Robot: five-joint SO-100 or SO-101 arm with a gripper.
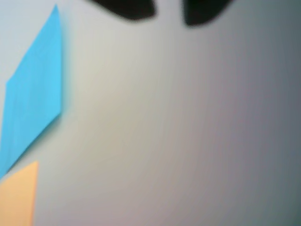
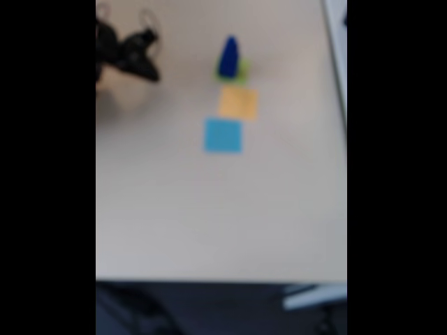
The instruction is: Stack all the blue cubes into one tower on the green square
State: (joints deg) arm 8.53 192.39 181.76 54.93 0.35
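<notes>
Looking down from the fixed view, you see the tower (image 2: 228, 56) of blue cubes standing on the green square (image 2: 242, 69), well apart from the hand (image 2: 143, 66), which hangs dark and blurred off to the tower's left. Below the green square in this view, the orange square (image 2: 238, 102) and light-blue square (image 2: 223, 135) lie in a row on the table (image 2: 209, 209). Your wrist view shows the hand's two dark fingertips (image 1: 127, 9) at the top edge with a gap between them, parted and gripping nothing, over bare table, the light-blue square (image 1: 35, 89) and orange square (image 1: 19, 195) to their left.
</notes>
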